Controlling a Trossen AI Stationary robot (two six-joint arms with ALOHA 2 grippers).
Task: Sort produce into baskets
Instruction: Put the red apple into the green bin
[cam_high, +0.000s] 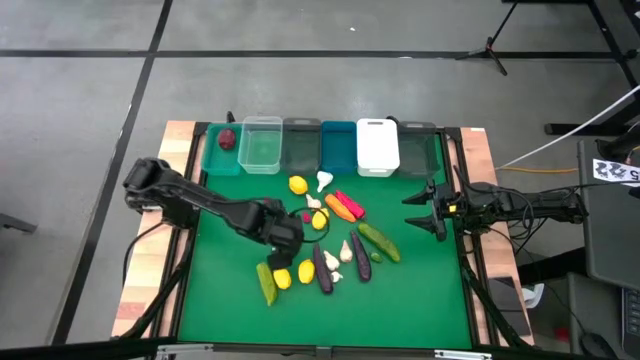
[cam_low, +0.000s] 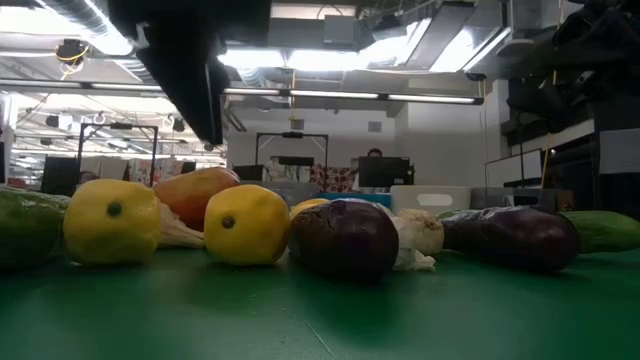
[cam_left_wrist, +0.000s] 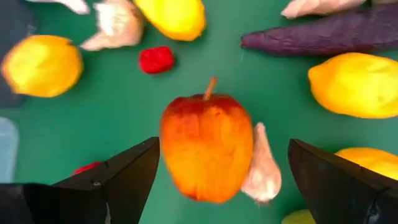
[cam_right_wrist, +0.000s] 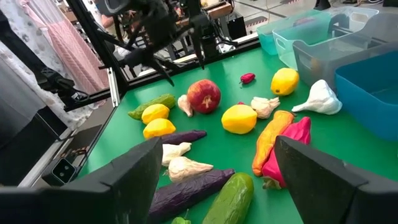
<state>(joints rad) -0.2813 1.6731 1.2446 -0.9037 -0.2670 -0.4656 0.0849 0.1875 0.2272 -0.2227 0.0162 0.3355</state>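
A red-orange round fruit (cam_left_wrist: 205, 146) lies on the green mat (cam_high: 420, 300) in the middle of the produce pile, with a whitish garlic clove (cam_left_wrist: 261, 169) against its side. My left gripper (cam_high: 290, 236) hangs open above it, pointing steeply down, one finger to each side and clear of it. Around it lie lemons (cam_left_wrist: 40, 65), a purple eggplant (cam_left_wrist: 323, 34) and a small red pepper (cam_left_wrist: 157, 59). The baskets stand in a row at the far edge; the teal one (cam_high: 213, 155) holds a dark red beet (cam_high: 228, 139). My right gripper (cam_high: 422, 207) waits open at the table's right edge.
Beside the teal basket stand the clear (cam_high: 261, 145), grey (cam_high: 300, 145), blue (cam_high: 337, 147), white (cam_high: 378, 147) and dark green (cam_high: 420, 150) ones. Carrot (cam_high: 343, 208), red pepper (cam_right_wrist: 287, 149) and one cucumber lie right of the pile. Bare mat lies toward the near edge.
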